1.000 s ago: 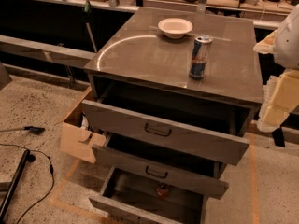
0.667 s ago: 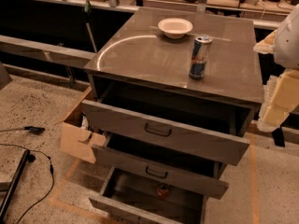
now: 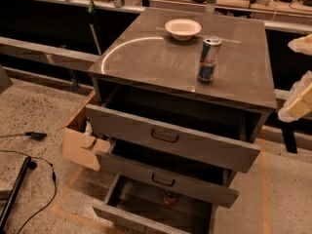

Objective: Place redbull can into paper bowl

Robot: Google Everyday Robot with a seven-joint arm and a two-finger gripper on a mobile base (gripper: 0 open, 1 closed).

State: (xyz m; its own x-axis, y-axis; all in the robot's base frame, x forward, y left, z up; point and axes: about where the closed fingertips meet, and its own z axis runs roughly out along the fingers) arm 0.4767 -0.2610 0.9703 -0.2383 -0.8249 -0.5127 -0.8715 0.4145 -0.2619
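The redbull can [image 3: 208, 60] stands upright on the grey cabinet top [image 3: 146, 57], toward the right of its middle. It is blue and silver with a silver top. The white paper bowl [image 3: 183, 29] sits empty near the far edge of the top, behind and to the left of the can, apart from it. My gripper [image 3: 297, 99] shows as pale cream parts at the right edge of the camera view, off the cabinet's right side and well to the right of the can. It holds nothing that I can see.
Three cabinet drawers [image 3: 165, 138] stand pulled out toward me. A small reddish can-like object [image 3: 169, 199] lies in the bottom one. An open cardboard box [image 3: 83, 145] sits at the cabinet's left. Cables [image 3: 29, 165] lie on the floor at left. Benches stand behind.
My arm has drawn slightly toward the right edge of the view, so less of it shows. The can and the bowl have not moved.
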